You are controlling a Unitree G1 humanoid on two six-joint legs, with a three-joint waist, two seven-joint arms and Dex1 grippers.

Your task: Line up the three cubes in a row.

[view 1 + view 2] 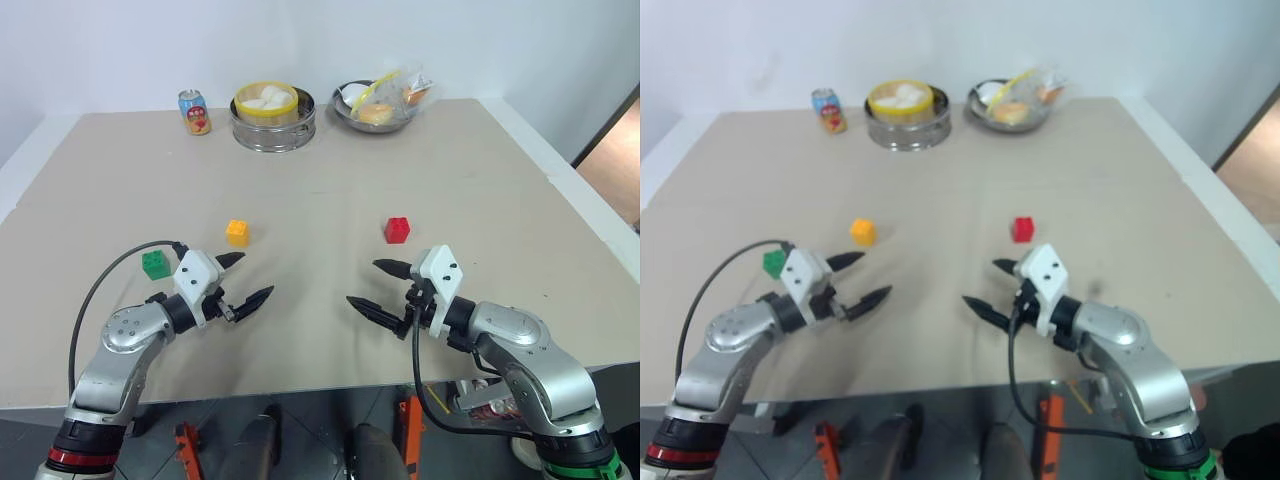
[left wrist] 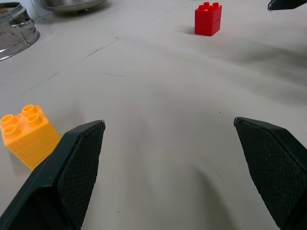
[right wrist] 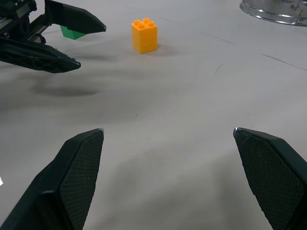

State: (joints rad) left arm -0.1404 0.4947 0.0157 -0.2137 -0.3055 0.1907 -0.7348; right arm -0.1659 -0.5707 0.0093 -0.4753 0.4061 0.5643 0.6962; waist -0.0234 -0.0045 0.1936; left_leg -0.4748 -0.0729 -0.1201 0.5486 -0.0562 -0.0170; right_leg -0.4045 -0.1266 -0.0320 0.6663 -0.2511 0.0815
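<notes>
Three studded cubes sit apart on the tan table. The yellow-orange cube lies left of centre, the red cube right of centre, and the green cube nearer me at the left, partly behind my left hand. My left gripper hovers open just right of the green cube and below the yellow-orange one, holding nothing. My right gripper hovers open below the red cube, also holding nothing. The two grippers point toward each other. In the right wrist view, the yellow-orange cube stands beyond the left gripper's fingers.
At the table's far edge stand a drink can, a steel steamer with a yellow rim and white buns, and a steel bowl of wrapped food. The table's near edge drops to the floor.
</notes>
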